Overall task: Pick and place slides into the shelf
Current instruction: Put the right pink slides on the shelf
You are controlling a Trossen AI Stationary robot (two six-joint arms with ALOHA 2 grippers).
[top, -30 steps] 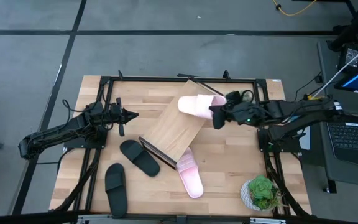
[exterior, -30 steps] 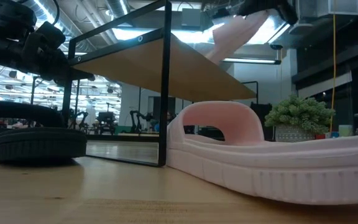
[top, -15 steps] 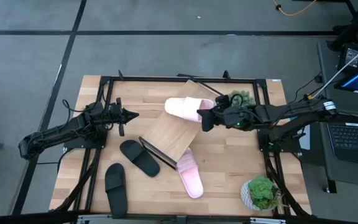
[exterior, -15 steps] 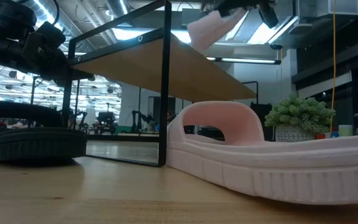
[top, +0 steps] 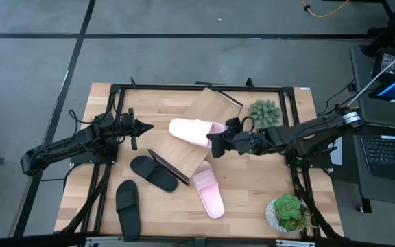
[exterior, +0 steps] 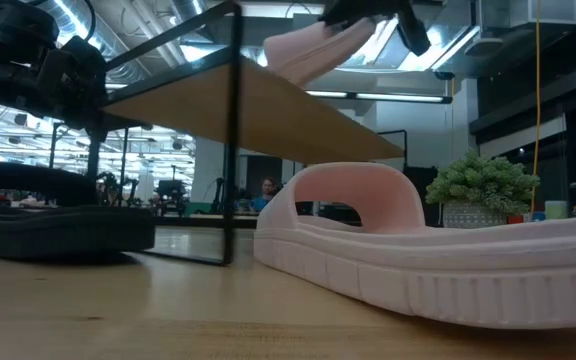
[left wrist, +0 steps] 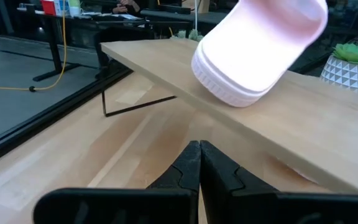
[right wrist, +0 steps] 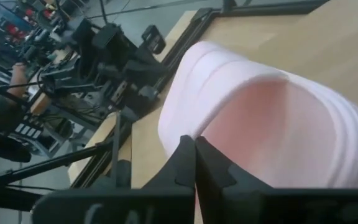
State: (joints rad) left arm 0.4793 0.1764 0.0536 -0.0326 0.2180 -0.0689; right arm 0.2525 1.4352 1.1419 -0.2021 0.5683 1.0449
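**Gripping a pink slide over the slanted shelf**

Resting on the butcher-block wooden tabletop (top: 252,192): slanted light wood board shelf with thin black metal frame (top: 196,140), taken as the landmark, tilted toward the table's middle.

Held above the shelf's board: pale pink wide-strap slide (top: 194,131), strap end pinched between the pressed fingers of the right gripper (top: 214,145), just beside the shelf's right edge.

Lying flat by the shelf's lower right corner: second pale pink slide (top: 209,191).

Touching the shelf's lower left corner: black wide-strap slide (top: 153,173); farther from it, toward the table's near left: second black slide (top: 127,204).

Hovering well left of the shelf: left gripper (top: 145,126), fingers pressed together on nothing.

Standing right of the shelf: small green potted plants, one near (top: 265,111), one farther (top: 288,212).
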